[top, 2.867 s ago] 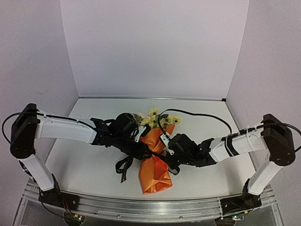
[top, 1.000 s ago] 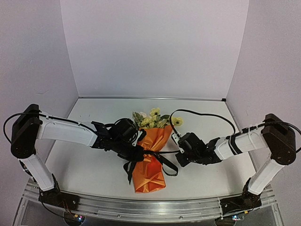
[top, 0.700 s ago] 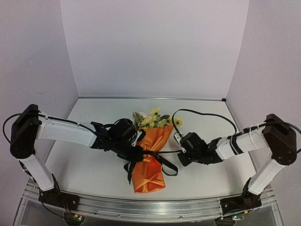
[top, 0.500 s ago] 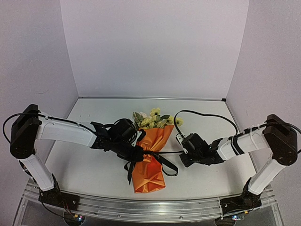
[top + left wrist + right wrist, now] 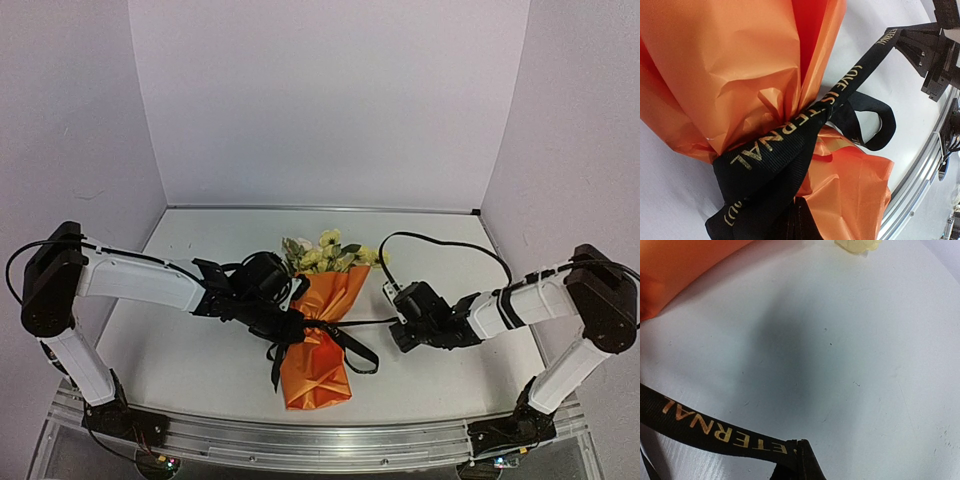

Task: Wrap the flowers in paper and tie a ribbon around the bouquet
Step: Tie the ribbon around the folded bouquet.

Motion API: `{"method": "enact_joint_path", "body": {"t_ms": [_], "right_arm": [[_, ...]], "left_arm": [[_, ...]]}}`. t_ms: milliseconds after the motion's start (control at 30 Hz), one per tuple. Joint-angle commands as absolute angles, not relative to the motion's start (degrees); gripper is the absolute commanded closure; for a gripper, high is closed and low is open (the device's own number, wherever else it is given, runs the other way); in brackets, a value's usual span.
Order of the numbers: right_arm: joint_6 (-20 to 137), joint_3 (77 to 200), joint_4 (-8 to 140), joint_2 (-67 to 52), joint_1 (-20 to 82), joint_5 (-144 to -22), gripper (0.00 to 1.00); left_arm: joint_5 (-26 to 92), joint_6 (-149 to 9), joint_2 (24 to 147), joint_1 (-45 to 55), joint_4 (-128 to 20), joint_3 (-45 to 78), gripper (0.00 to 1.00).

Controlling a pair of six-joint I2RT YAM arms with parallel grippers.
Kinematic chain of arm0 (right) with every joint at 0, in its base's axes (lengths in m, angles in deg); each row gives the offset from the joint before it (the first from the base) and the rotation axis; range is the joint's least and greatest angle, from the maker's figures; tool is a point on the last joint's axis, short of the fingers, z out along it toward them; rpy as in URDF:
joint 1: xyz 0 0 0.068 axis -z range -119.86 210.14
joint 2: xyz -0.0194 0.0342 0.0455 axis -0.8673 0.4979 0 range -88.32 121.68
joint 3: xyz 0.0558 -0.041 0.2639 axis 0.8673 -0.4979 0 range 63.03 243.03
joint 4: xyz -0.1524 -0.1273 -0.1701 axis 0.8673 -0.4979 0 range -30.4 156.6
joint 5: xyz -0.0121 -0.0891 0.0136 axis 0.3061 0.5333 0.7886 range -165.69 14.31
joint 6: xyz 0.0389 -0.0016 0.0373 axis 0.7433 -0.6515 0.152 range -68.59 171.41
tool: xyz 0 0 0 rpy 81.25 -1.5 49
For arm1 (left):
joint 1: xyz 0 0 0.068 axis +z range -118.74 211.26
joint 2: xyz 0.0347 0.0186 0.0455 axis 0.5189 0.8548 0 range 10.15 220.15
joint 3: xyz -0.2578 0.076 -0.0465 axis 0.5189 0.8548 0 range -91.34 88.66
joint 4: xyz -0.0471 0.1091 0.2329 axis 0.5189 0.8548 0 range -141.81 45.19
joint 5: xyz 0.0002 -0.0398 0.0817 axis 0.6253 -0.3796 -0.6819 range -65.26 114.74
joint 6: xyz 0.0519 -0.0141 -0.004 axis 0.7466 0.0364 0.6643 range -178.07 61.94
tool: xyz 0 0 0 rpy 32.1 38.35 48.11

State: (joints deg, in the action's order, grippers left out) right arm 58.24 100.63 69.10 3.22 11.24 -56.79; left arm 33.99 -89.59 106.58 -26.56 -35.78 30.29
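Observation:
The bouquet lies in the middle of the table, its orange paper gathered at a narrow waist, and the yellow-cream flowers point away from me. The black ribbon with gold lettering circles that waist and runs taut to the right. My left gripper is shut on the ribbon right at the waist, its fingertips pressed against the paper. To the right of the bouquet, my right gripper is shut on the ribbon's other end, with the closed tips just above the tabletop.
A slack ribbon loop lies to the right of the cone, and a loose tail lies to its left. The right arm's black cable arcs over the table behind it. The table's metal front rail runs just below the bouquet's foot.
My right gripper has drawn further right, away from the bouquet, pulling the ribbon straighter and tauter. The left gripper and the bouquet have stayed put.

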Motion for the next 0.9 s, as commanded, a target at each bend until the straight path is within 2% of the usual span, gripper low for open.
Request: {"method": "enact_joint_path", "body": {"t_ms": [0,867], "right_arm": [[58.0,100.04,68.39,1.36,11.88,-53.96,1.0],[61.34,97.71,66.94,-0.23,15.95,-50.73,1.0]], "left_arm": [[33.06,-89.13,104.33,-26.48,-35.0,30.59,1.0],[33.27,-88.94,103.92,-26.5,-35.13,31.06,1.0]]}}
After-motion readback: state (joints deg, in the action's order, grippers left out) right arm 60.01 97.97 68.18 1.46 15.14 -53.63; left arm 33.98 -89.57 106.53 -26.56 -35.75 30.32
